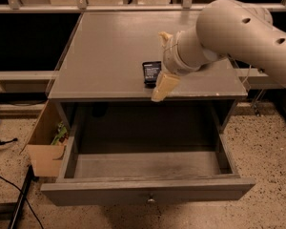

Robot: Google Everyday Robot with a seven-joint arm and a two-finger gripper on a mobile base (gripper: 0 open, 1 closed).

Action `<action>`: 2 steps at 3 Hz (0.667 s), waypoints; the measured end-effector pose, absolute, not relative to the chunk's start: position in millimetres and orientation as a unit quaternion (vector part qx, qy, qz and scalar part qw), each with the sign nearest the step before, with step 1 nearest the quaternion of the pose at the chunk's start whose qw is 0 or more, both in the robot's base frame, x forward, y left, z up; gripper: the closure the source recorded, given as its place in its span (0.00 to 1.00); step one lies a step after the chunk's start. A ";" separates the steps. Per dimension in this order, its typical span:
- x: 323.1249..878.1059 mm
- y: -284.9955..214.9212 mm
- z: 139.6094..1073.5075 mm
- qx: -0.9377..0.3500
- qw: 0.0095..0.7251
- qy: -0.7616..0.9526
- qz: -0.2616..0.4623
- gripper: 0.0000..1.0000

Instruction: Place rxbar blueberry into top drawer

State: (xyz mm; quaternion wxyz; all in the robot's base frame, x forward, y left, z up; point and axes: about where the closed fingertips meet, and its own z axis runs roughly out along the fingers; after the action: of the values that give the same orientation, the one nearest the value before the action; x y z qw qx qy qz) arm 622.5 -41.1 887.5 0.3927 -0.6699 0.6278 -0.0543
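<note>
The rxbar blueberry (150, 72) is a small dark flat wrapper lying on the grey cabinet top (109, 51), near its front edge. My gripper (159, 67) hangs at the bar's right side. It is open: one cream finger (163, 86) reaches past the front edge and the other finger (164, 36) is further back. The bar lies just to the left of them. The further finger does not touch it, and I cannot tell if the nearer one does. The top drawer (148, 190) is pulled out wide below and its inside looks empty. Its small round knob (151, 200) shows on the front panel.
A brown cardboard box (45, 144) with something green inside stands on the floor against the drawer's left side. My thick arm (238, 27) covers the right part of the cabinet top. A black cable (9, 185) lies on the speckled floor at the left.
</note>
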 end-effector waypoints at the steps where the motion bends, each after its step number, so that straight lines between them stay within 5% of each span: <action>1: 631.1 -42.5 889.3 -0.664 0.403 0.626 -0.065 0.00; 2: 639.5 -40.5 890.9 -0.662 0.411 0.622 -0.075 0.12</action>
State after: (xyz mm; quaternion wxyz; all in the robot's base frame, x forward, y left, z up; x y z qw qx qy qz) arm 639.5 -40.5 890.9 0.4114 -0.6625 0.6215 -0.0745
